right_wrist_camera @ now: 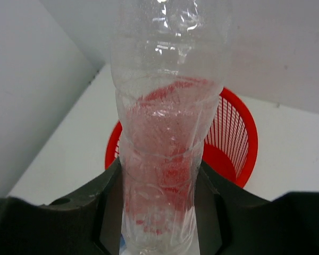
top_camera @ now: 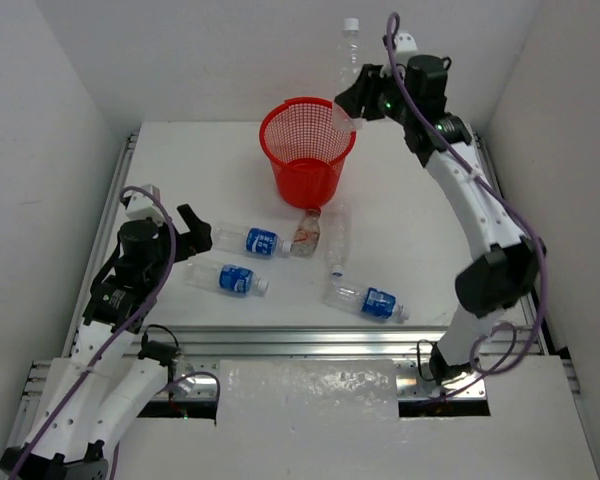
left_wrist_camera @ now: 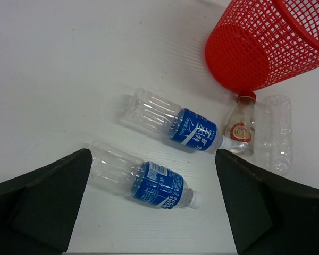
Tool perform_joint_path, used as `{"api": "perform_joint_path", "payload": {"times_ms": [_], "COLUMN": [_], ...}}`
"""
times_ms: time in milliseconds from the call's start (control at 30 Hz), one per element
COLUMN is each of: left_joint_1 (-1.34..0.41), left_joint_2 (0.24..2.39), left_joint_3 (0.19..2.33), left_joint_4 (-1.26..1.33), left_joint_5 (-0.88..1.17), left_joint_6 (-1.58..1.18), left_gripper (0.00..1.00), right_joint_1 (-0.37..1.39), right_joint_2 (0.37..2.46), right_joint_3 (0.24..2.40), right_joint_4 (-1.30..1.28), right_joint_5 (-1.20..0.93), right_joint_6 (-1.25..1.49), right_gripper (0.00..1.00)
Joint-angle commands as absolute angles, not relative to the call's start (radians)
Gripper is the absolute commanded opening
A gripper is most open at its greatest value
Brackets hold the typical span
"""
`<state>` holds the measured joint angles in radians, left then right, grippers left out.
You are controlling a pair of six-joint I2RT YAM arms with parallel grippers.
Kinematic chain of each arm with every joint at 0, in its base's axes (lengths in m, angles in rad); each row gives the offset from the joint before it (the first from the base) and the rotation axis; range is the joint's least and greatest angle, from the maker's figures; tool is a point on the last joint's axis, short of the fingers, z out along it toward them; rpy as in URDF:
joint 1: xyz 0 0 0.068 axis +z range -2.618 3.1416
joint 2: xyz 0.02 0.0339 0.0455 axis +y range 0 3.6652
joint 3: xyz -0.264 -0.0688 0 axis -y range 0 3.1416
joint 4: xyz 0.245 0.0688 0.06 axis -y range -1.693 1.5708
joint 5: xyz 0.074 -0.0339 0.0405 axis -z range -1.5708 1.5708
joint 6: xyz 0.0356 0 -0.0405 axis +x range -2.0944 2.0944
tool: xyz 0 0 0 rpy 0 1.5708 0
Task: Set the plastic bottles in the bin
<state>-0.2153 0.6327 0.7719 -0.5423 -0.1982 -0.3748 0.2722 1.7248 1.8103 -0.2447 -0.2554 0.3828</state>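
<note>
Open table [top_camera: 180,170] lies left of the bin [top_camera: 308,150]; bottles [top_camera: 306,233] crowd its near base, seemingly touching.

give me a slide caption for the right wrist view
Right claw clamps a clear unlabelled bottle, with the red mesh basket just behind it.
</note>
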Motion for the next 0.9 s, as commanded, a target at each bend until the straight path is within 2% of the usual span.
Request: {"api": "perform_joint_path", "payload": {"times_ms": [0, 33, 133, 167, 200, 367, 433, 533, 633, 833, 867], "left_joint_1": [-0.219, -0.219, -0.218, -0.218, -0.218, -0.216, -0.216, -0.216, -0.216, -0.219, -0.219], "left_joint_2": [0.618, 0.620, 0.620, 0.617, 0.617, 0.614, 0.617, 0.644, 0.733, 1.061, 1.062], "left_joint_3": [0.779, 0.781, 0.782, 0.781, 0.781, 0.781, 0.779, 0.782, 0.814, 0.909, 0.926], "left_joint_4": [-0.497, -0.500, -0.500, -0.499, -0.497, -0.494, -0.492, -0.499, -0.543, -0.610, -0.635], "left_joint_5": [-0.202, -0.204, -0.206, -0.204, -0.199, -0.192, -0.190, -0.213, -0.267, -0.271, -0.282], "left_joint_6": [-0.365, -0.365, -0.365, -0.365, -0.364, -0.360, -0.360, -0.371, -0.457, -0.737, -0.771], "left_gripper": [1.00, 1.00, 1.00, 1.00, 1.00, 1.00, 1.00, 1.00, 1.00, 1.00, 1.00], "right_joint_1": [0.287, 0.296, 0.316, 0.319, 0.324, 0.336, 0.339, 0.341, 0.344, 0.342, 0.342], "right_joint_2": [1.903, 1.942, 2.020, 2.022, 2.019, 1.953, 1.852, 1.647, 1.441, 1.123, 1.086], "right_joint_3": [2.059, 2.118, 2.209, 2.209, 2.207, 2.241, 2.198, 1.978, 1.629, 1.257, 1.217], "right_joint_4": [-0.354, -0.411, -0.439, -0.436, -0.434, -0.532, -0.604, -0.638, -0.611, -0.609, -0.604], "right_joint_5": [-0.311, -0.308, -0.285, -0.284, -0.282, -0.197, -0.106, -0.038, -0.015, -0.002, -0.002], "right_joint_6": [0.387, 0.379, 0.356, 0.350, 0.347, 0.333, 0.359, 0.391, 0.385, 0.414, 0.414], "right_gripper": [0.37, 0.39, 0.67, 0.88, 0.99, 0.99, 0.99, 0.99, 0.99, 0.99, 0.99]}}
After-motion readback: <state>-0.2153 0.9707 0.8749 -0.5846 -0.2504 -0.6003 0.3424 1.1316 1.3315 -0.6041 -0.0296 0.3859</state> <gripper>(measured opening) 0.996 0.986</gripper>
